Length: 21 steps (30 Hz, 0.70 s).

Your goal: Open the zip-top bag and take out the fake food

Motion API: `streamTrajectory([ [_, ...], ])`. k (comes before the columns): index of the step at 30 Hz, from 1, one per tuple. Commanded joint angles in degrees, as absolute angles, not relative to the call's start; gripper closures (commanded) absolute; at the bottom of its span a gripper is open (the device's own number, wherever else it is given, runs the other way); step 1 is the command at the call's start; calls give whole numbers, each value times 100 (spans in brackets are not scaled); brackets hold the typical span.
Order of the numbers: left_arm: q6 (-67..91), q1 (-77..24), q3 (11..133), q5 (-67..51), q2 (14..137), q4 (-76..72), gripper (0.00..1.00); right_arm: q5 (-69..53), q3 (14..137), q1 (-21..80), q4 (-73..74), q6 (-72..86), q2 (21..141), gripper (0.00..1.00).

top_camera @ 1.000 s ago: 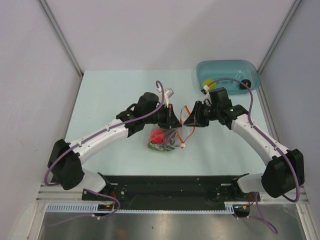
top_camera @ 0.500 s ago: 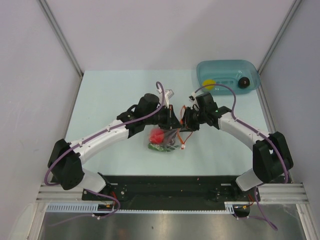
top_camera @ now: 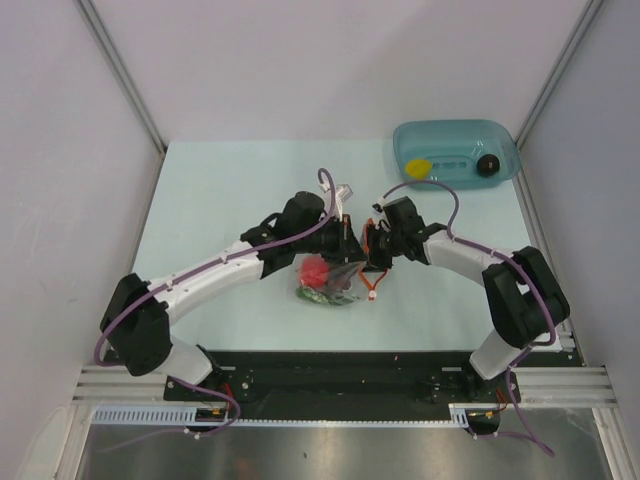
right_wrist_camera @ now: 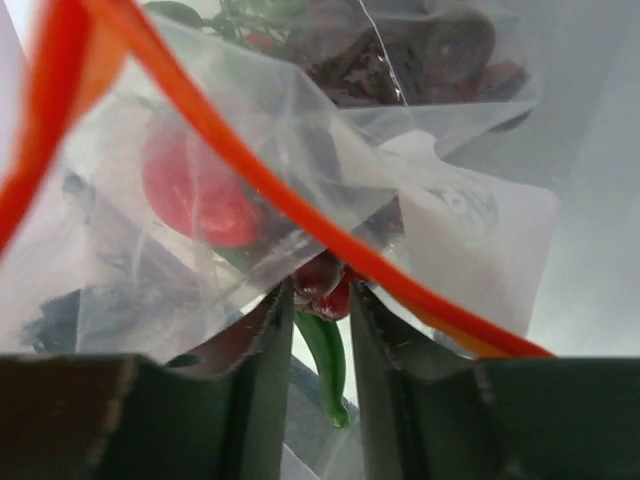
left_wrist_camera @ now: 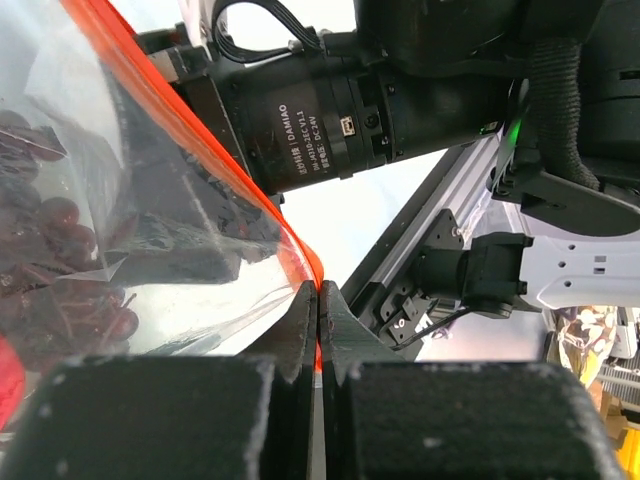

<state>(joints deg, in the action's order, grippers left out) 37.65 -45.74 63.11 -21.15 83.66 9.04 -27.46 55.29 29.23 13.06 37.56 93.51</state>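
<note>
Pale-green tabletop (top_camera: 220, 190), white walls (top_camera: 330, 60); left end effector (left_wrist_camera: 318, 318) pinches zip-top bag (left_wrist_camera: 150, 240); right end effector (right_wrist_camera: 320, 300) part-open and empty.

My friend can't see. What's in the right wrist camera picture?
Two fingers of the right hand reach toward a small red-and-green piece at a clear bag. An orange zipper strip crosses the view; a red fruit and dark grapes show inside.

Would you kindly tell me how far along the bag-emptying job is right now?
Done: a yellow piece and a dark round piece lie in the teal tray. In hand: the left gripper pinches the orange strip of the zip-top bag; the right gripper sits at its mouth, jaws part-open and empty, short of a slim green piece. Left: the red fruit and grapes are inside the bag.
</note>
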Motion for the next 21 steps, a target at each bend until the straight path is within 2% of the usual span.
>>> streamTrajectory([
  [1,3806,-4658,6407,-2118,8446,721,100,-2760,5493,3014,747,3806,9457,59],
  [7,3788,-4684,6363,-2100,8481,721,100,-2768,5353,3164,554,3867,9650,49],
  [15,3735,-4711,6337,-2048,8490,765,100,-2891,5326,3182,229,4017,9888,50],
  [18,3735,-4720,6284,-2048,8464,773,100,-2927,5326,3182,141,4096,9923,55],
  [19,3735,-4720,6275,-2022,8446,773,100,-2927,5326,3199,149,4104,9897,63],
  [21,3718,-4720,6214,-1995,8394,782,100,-2883,5326,3190,193,4078,9853,70],
])
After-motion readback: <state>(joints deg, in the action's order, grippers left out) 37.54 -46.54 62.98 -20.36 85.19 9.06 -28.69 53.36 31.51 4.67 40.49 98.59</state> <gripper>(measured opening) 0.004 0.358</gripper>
